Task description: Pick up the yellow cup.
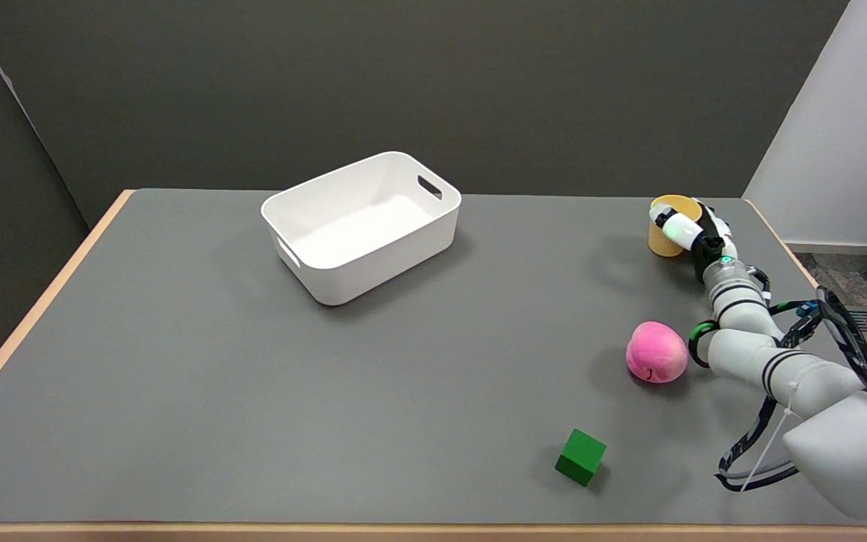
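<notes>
Surface: grey table [253, 391] with a pale wood edge, dark wall behind, white panel at the far right.
Right hand: right hand [693, 232] is at the far right part of the table, fingers around the yellow cup [664, 239]; one finger lies across the cup's front near the rim.
Cup: upright or slightly tilted, base apparently on the table; not visibly lifted.
Grip state: fingers around the cup; whether they grip it, and how firmly, cannot be judged.
Step in hand: setting up the grasp before lifting, by my assessment.
Advice: make sure finger pressure is even, raise straight up, keep the cup level.
Nearby: pink peach [656, 351] near the forearm, closer to the camera than the hand; green block [580, 456] further towards the camera; white bin [362, 223] well apart to the hand's left.
</notes>
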Motion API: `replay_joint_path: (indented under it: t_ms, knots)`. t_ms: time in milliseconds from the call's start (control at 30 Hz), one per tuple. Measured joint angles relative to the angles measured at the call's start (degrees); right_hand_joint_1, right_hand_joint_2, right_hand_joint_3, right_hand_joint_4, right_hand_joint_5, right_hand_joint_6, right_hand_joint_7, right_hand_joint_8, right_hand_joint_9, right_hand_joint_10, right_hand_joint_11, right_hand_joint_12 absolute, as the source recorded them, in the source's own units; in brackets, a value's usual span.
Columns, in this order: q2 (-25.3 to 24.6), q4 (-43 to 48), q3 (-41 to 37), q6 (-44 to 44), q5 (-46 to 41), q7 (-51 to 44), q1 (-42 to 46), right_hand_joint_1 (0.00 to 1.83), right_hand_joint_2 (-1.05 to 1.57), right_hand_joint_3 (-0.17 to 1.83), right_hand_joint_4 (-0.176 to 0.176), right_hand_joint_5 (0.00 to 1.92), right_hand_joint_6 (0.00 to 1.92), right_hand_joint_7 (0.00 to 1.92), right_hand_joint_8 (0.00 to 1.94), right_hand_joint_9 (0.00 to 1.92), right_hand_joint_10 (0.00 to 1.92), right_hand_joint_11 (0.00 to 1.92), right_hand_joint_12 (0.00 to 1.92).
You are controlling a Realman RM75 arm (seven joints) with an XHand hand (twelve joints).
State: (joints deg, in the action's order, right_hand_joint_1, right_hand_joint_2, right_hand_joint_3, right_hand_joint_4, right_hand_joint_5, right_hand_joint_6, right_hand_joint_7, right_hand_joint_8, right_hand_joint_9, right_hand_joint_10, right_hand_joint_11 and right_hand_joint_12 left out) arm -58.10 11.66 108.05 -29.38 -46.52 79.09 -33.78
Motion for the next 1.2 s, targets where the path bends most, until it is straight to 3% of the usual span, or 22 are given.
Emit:
replay_joint_path:
  t_ms: [100,667,867,1200]
  knots:
    - [0.1,0.0,-0.3,0.0,-0.1,0.0,0.1,0.96,0.71,1.05,-0.019,0.06,0.32,0.11,0.28,0.04,0.41,0.00,0.73]
    - [0.6,-0.1,-1.7,0.0,-0.1,0.0,0.8,1.04,0.74,1.03,-0.018,0.08,0.31,0.15,0.25,0.05,0.43,0.00,0.76]
    - [0.9,-0.1,-2.1,-0.1,-0.2,0.0,1.0,0.80,0.66,1.04,-0.025,0.07,0.29,0.10,0.28,0.04,0.40,0.00,0.73]
    - [1.6,1.7,-2.7,-3.0,-0.2,-0.1,1.7,0.71,0.62,1.00,-0.050,0.06,0.26,0.08,0.25,0.03,0.33,0.00,0.66]
